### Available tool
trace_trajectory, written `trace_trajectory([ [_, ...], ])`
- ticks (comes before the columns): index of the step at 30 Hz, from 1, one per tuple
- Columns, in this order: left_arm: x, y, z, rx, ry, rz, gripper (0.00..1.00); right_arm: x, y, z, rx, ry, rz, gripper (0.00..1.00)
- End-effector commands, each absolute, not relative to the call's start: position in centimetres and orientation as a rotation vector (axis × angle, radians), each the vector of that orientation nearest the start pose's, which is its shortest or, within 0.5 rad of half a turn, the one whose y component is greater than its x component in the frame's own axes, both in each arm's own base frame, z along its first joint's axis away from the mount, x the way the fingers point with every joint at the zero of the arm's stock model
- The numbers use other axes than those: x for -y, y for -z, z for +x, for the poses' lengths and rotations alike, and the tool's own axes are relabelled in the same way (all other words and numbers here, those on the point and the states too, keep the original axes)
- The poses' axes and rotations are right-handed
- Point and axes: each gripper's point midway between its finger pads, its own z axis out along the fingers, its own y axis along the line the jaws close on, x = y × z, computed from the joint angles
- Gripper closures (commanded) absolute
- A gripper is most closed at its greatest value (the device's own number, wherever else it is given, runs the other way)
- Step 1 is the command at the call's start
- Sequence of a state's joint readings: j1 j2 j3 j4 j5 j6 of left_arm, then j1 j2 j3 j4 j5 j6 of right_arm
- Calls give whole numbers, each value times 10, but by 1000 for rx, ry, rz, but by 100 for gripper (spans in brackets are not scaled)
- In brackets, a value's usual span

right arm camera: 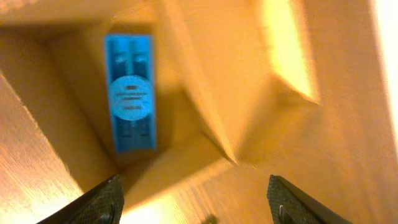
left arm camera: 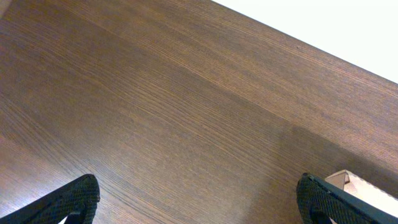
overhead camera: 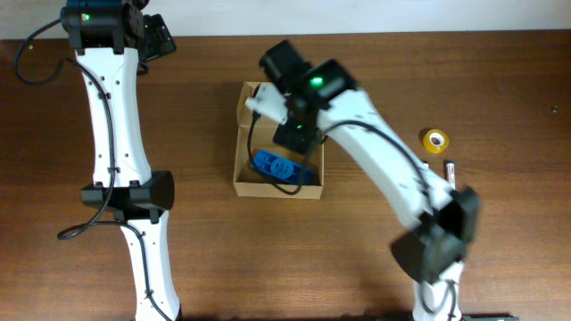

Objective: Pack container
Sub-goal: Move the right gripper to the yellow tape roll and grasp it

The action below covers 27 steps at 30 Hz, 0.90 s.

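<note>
My right gripper (right arm camera: 196, 199) hangs spread over the container (overhead camera: 259, 189) — cardboard walls hem the way down, and a blue pack (right arm camera: 130, 93) takes one side of the floor, bare cardboard beside it.

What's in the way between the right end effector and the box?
Nothing that shows. The right end effector, fingers apart, sits directly over the open cardboard box. Only a blue pack lies on the box's floor, off to one side of the fingers.
</note>
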<state>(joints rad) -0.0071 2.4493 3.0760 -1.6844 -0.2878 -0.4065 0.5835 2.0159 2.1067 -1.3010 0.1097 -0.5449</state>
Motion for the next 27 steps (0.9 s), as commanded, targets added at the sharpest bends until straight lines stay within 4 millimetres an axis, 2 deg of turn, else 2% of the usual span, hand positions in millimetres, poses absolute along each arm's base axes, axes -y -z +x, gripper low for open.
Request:
trace_trajectory([
  [1, -47, -283, 497, -2479, -221, -590, 0, -183, -250, 406, -2401, 209, -1156, 26],
  [4, -47, -283, 497, -2479, -221, -590, 0, -132, -253, 412, -2444, 229, -969, 25],
  [7, -47, -283, 497, -2479, -221, -590, 0, -85, -241, 410, -2490, 231, -813, 22],
  [11, -47, -283, 497, -2479, -221, -590, 0, -22, -208, 404, -2592, 239, -551, 22],
  [13, -47, -283, 497, -2479, -221, -590, 0, 12, -188, 404, -2655, 225, -296, 25],
  [17, -47, -283, 497, -2479, -221, -590, 0, 62, -153, 407, -2725, 153, 133, 33],
  [19, -47, -283, 497, -2479, -221, -590, 0, 83, -136, 407, -2750, 143, 308, 38],
  [22, -47, -283, 497, -2479, -221, -590, 0, 105, -110, 403, -2787, 116, 513, 38],
  [27, -47, -283, 497, -2480, -221, -590, 0, 106, -73, 402, -2845, -35, 645, 38],
])
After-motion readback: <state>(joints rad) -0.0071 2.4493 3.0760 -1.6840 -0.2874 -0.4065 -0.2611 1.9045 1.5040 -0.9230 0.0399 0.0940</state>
